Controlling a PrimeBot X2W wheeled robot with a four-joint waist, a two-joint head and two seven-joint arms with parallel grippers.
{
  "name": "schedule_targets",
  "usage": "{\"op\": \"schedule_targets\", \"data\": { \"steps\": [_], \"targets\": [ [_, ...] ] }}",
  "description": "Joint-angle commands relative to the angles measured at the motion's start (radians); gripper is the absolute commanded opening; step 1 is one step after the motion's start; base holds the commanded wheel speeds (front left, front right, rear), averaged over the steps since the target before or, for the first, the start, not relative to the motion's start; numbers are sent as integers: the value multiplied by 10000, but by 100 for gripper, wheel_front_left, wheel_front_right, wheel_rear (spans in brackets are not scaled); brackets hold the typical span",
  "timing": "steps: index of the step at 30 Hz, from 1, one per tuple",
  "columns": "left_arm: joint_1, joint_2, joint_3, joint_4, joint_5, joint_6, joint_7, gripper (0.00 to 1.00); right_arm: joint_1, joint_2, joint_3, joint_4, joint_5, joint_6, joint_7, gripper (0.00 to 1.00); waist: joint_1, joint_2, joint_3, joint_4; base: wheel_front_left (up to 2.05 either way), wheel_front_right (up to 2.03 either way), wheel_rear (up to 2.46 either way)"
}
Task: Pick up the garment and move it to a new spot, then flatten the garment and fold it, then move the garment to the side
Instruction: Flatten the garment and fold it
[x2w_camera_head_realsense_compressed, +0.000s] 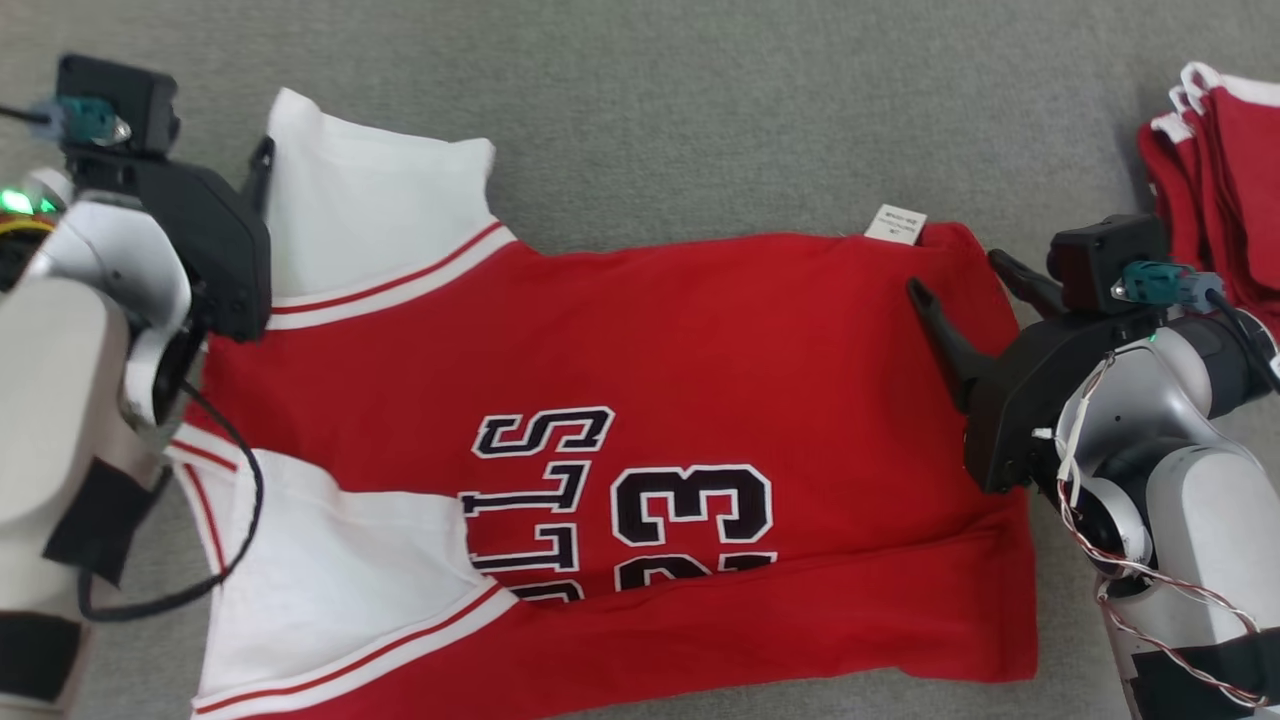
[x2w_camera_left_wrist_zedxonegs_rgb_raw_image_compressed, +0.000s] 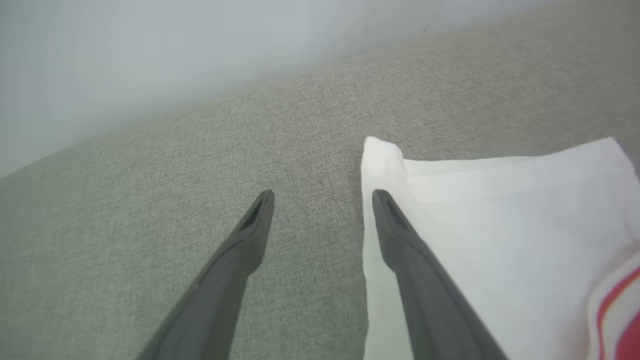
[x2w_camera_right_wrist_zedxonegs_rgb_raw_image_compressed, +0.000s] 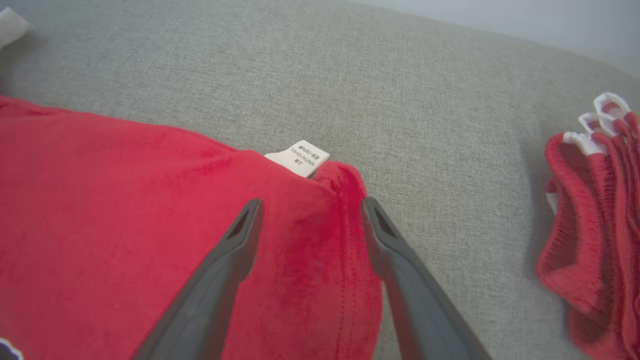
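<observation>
Pale forearms (x2w_camera_head_realsense_compressed: 50, 390) frame a red jersey (x2w_camera_head_realsense_compressed: 700, 350) lying on a grey cloth-covered table (x2w_camera_head_realsense_compressed: 700, 100). Its long axis runs left to right across the head view, with the sleeve end to the robot's left and the hem to its right. The white near sleeve (x2w_camera_head_realsense_compressed: 340, 570) is folded onto the chest, and a strip along the near side is turned over the front. The far sleeve (x2w_camera_head_realsense_compressed: 370, 200) sticks out toward the table's far side.

Black-and-white lettering lies sideways, tops to the left: "LLS" can be read, then a "3" beside a half-hidden digit; the rest is tucked under the folds. A white label (x2w_camera_head_realsense_compressed: 895, 223) juts from the hem's far corner, its print too small to read.

The left hand (x2w_camera_left_wrist_zedxonegs_rgb_raw_image_compressed: 322, 197), released and empty, sits at the far sleeve's outer edge, one finger over white cloth and the other over bare table. The right hand (x2w_camera_head_realsense_compressed: 957, 273), likewise spread and empty, hovers over the hem's far corner beside the label.

Bare table lies open beyond the jersey's far edge. A red stack (x2w_camera_head_realsense_compressed: 1220, 180) sits to the right, apart from the hem.
</observation>
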Motion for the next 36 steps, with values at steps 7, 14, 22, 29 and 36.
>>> {"op": "schedule_targets", "data": {
  "steps": [7, 14, 22, 29, 36],
  "targets": [
    [-798, 46, -249, 841, 109, -268, 59, 100, 155, 1, -145, 52, -66, -23, -160, 100, -3, -2, 341, -257, 0, 0, 0],
    [-1204, -112, -537, 1099, 261, -333, 49, 100, 223, 70, -29, 45, -82, -23, -140, 100, -3, -2, 332, -227, 0, 0, 0],
    [-1271, -90, -901, 912, 432, -277, 497, 99, 315, -47, -34, -15, -72, -23, -54, 100, -3, -2, 150, -221, 0, 0, 0],
    [-1098, 10, -984, 1096, 355, -191, 799, 81, 424, 38, 131, -107, -59, -23, -28, 100, -3, -2, 181, -393, 0, 0, 0],
    [-1214, 94, -1071, 1212, 310, -207, 1037, 79, 460, 9, 91, -212, -96, -23, -21, 100, -3, -2, 333, -529, 0, 0, 0]
  ]
}}
